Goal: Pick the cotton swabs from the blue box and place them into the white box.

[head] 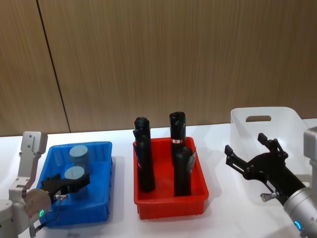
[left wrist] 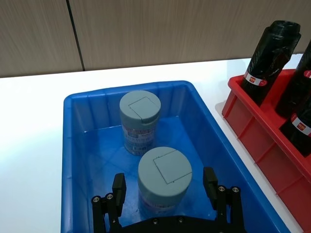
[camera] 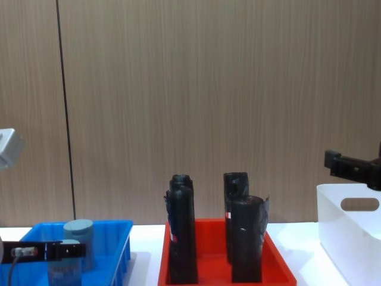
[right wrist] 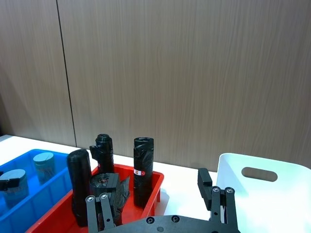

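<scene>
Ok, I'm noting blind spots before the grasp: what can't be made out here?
Floor of the white box: head view, partly covered by the right tool and cut off by the edge.
Base of the near cotton swabs tub: left wrist view, behind the left tool.
Label print on the far tub: left wrist view, too small to read.

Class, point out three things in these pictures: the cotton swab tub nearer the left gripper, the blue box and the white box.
Nearer cotton swab tub (left wrist: pixel 164 168): left wrist view, lid centre.
Blue box (left wrist: pixel 92 116): left wrist view, far wall.
White box (head: pixel 285 119): head view, far wall beside handle slot.
</scene>
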